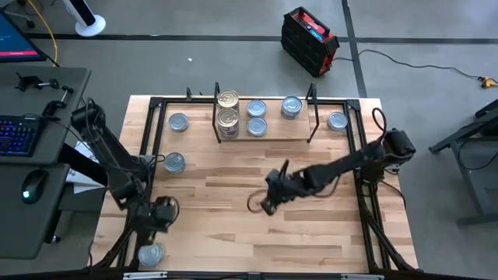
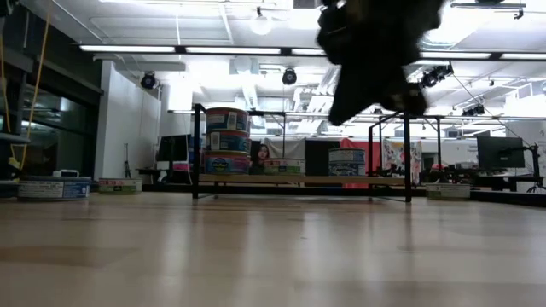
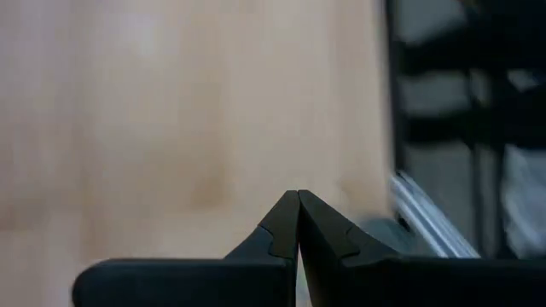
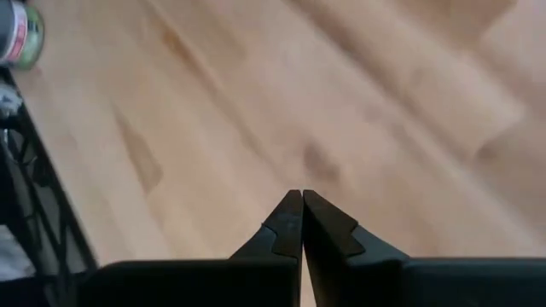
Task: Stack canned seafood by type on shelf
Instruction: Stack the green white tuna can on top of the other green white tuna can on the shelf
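With the right claw (image 1: pixel 267 204) closed empty mid-bench, between picks, the next move requires opening over the 2 o'clock tin (image 1: pixel 337 120).

High view straight down; low view level across table (image 1: pixel 233 179); both share shelf (image 2: pixel 299 180); wrist views close over tabletop.

Red-and-black case (image 1: pixel 309 40) sitting on grey floor (image 1: pixel 233 66) beyond the wooden counter (image 1: pixel 233 233); keyboard (image 1: pixel 17 134) and mouse (image 1: pixel 32 187) lying on side desk (image 1: pixel 31 225); yellow cable (image 1: pixel 48 29) trailing nearby.
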Tool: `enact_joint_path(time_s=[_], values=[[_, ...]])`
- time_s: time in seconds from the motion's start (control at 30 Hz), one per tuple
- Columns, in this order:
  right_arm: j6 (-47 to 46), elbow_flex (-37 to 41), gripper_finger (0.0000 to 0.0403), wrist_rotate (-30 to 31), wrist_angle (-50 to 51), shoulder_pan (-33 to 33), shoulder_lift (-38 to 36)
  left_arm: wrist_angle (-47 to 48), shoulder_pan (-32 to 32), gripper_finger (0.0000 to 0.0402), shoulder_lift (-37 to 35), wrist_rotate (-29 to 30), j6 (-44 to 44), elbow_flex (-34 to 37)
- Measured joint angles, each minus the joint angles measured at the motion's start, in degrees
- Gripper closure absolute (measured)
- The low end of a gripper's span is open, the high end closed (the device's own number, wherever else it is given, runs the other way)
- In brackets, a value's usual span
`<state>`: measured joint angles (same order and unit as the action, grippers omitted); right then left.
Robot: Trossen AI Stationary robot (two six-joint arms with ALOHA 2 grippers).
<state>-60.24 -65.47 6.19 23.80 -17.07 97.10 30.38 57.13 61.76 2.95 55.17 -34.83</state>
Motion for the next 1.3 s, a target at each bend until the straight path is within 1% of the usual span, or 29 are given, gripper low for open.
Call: enact_joint_path(time_s=[0.13, 0.23, 0.3, 0.43, 0.57, 0.67, 0.77, 0.83, 0.93, 1.03, 1.17, 1.23, 1.3], values=[[-7.7, 1.8, 0.0403, 3.4, 0.5, -5.3, 0.0, -4.4, 3.2, 0.0401, 5.0, -11.6, -1.4, 0.0], [-12.4, 3.1, 0.0403, 7.4, 0.4, -8.1, 0.0, -4.5, 3.2, 0.0402, 8.5, -18.9, -3.0, 0.0], [-14.6, 4.3, 0.0403, 8.5, 0.2, -9.2, 0.0, -4.6, 1.6, 0.0402, 10.6, -22.7, -2.3, 0.0], [-14.5, 5.7, 0.0403, 7.4, 0.0, -10.5, 0.0, -5.3, -0.8, 0.0401, 13.9, -27.7, 4.5, 0.0], [-12.7, 6.4, 0.0403, 7.2, 0.9, -11.2, 0.0, -9.2, -1.2, 0.0402, 15.4, -28.4, 13.3, 0.0], [-9.7, 6.4, 0.0403, 7.0, 1.7, -11.2, 0.0, -13.6, -0.8, 0.0402, 16.1, -28.3, 19.5, 0.0], [-6.6, 6.4, 0.0403, 6.6, 2.5, -11.2, 0.0, -15.9, -0.1, 0.0402, 16.7, -27.0, 23.8, 0.0], [-5.1, 6.4, 0.0403, 5.6, 3.2, -11.2, 0.0, -15.7, 0.2, 0.0402, 17.6, -26.7, 25.8, 0.0], [-2.9, 6.4, 0.0403, 4.9, 4.7, -11.6, -0.2, -15.8, 0.5, 0.0402, 19.3, -26.7, 26.7, 0.0], [-2.7, 6.4, 0.0403, 5.0, 6.4, -13.0, -1.6, -16.7, 0.3, 0.0401, 21.1, -27.2, 26.7, -0.1], [-3.4, 6.4, 0.0403, 5.3, 9.6, -15.5, -4.8, -17.1, -1.0, 0.0402, 23.2, -27.4, 24.5, -0.3], [-6.0, 6.4, 0.0403, 6.7, 11.9, -16.9, -6.8, -17.1, -2.2, 0.0402, 23.4, -24.1, 23.2, -0.3], [-8.9, 6.4, 0.0403, 8.7, 13.8, -18.3, -8.7, -17.9, -4.6, 0.0402, 23.4, -18.4, 20.9, -0.5]])
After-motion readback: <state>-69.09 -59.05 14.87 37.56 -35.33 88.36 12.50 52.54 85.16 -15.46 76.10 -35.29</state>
